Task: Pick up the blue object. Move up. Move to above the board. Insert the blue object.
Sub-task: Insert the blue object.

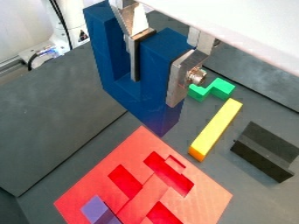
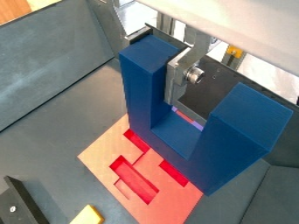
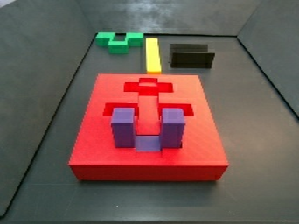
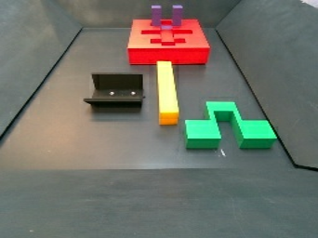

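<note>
Two wrist views show the gripper (image 1: 162, 59) clamped on the blue object (image 1: 138, 74), high over the board's (image 1: 198, 206) edge; neither appears in side views. Risk: prongs miss the recess (image 2: 138, 182), or jam against the purple block (image 3: 142, 129).

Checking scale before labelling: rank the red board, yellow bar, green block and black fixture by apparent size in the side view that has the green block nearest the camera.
1. The board, though farthest away.
2. The green block looks clearly bigger than the fixture.
3. The yellow bar, long but thin.

The claw, shut on the blue object, shows only in wrist views.
</note>
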{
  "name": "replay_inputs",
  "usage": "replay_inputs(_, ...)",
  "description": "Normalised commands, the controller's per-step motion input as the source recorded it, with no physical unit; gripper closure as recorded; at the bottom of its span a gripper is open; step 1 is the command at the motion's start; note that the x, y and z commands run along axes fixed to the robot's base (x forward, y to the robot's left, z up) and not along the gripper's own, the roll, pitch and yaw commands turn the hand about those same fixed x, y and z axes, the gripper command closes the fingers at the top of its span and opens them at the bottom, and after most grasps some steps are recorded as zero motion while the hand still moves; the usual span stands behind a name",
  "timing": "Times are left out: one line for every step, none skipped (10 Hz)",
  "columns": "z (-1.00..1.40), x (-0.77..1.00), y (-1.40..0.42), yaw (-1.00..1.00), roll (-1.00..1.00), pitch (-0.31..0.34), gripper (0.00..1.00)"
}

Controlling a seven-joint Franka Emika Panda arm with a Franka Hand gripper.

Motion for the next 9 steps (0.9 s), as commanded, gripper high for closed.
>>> replay_inputs(-0.31,0.90,0.44,0.00,0.00,0.000,1.00)
replay_inputs(-0.48,0.93,0.53,0.00,0.00,0.000,1.00)
replay_inputs(-0.51,0.90,0.45,-0.01,0.00,0.000,1.00)
replay_inputs(-0.58,0.86,0.33,-0.04,0.01,0.000,1.00)
replay_inputs(-0.85,0.63,0.15,0.00,0.00,-0.121,1.00)
replay_inputs(-0.82,0.57,0.10,0.00,-0.01,-0.157,1.00)
replay_inputs(-0.85,0.31,0.00,0.00,0.00,-0.183,1.00)
replay_inputs(-0.81,0.17,-0.09,0.00,0.05,-0.194,1.00)
replay_inputs(-0.71,0.00,-0.09,0.06,0.08,-0.156,1.00)
